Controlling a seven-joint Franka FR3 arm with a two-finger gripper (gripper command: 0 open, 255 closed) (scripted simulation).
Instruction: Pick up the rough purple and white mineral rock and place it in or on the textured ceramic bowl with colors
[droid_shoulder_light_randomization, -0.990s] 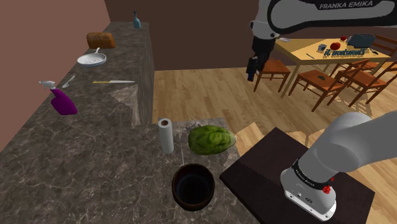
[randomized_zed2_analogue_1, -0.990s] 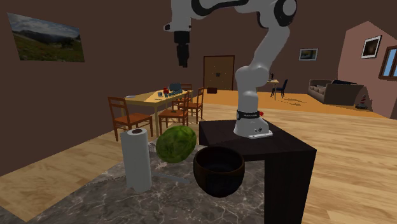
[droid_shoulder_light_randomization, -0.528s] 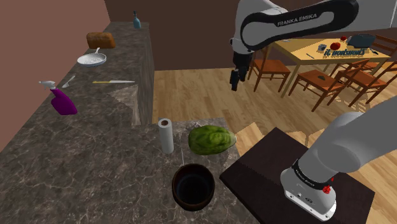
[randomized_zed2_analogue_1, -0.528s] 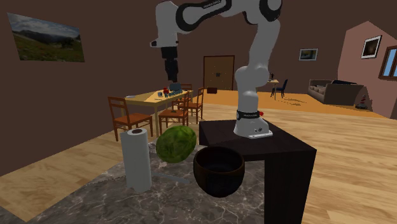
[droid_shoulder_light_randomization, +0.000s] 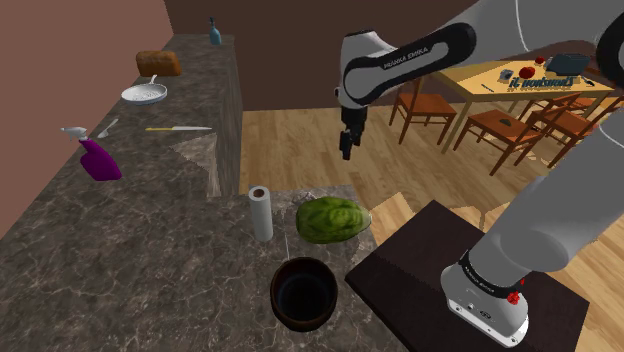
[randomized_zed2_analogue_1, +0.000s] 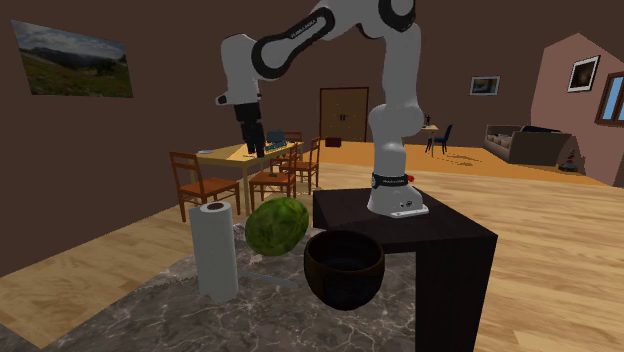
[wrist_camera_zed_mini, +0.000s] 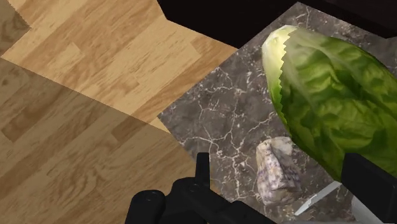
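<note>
Black hand (droid_shoulder_light_randomization: 347, 148) has moved down and left in the shoulder view, fingers wide apart.
Below it, a rough purple-white rock (wrist_camera_zed_mini: 277, 173) sits just beside leafy green lettuce (wrist_camera_zed_mini: 331, 108) on the dark marbled surface (wrist_camera_zed_mini: 222, 121).

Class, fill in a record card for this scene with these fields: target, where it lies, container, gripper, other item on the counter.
target: rough purple-and-white rock
where it lies: on the dark marble counter, right beside the green lettuce
container: dark bowl, with the rock not in it
gripper: gripper open, raised in the air, holding nothing
other item: upright paper towel roll
</note>
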